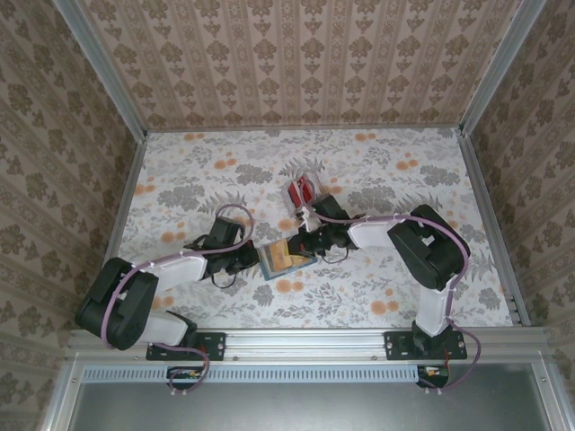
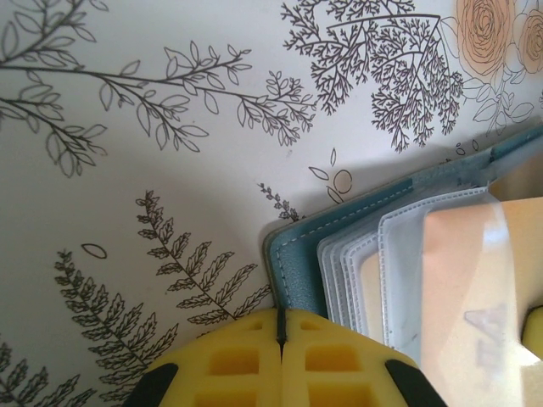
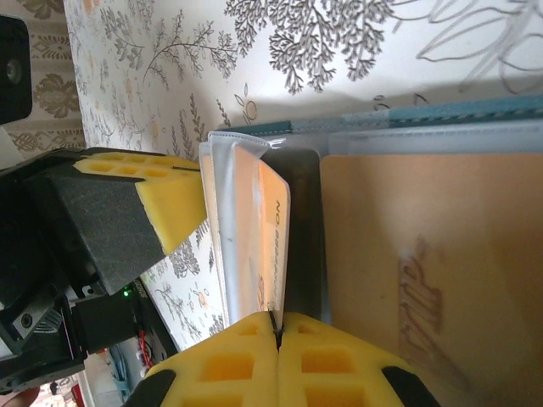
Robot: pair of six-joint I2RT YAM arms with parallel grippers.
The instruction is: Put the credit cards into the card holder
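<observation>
Floral cloth covers the table (image 1: 404, 278). From above, the credit cards (image 1: 301, 190) show orange in the open card holder (image 1: 286, 259), which sits between both arms. Up close, the left gripper (image 2: 280, 326) is pressed together on the holder's teal corner. The right gripper (image 3: 277, 326) pinches an orange credit card partly in a clear sleeve (image 3: 242, 229).

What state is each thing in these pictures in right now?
card holder: open, flat on the table
credit cards: one in the holder, another partly in a clear sleeve at the right gripper
left gripper: shut on the card holder's teal edge
right gripper: shut on an orange credit card partly in a clear sleeve of the card holder
</observation>
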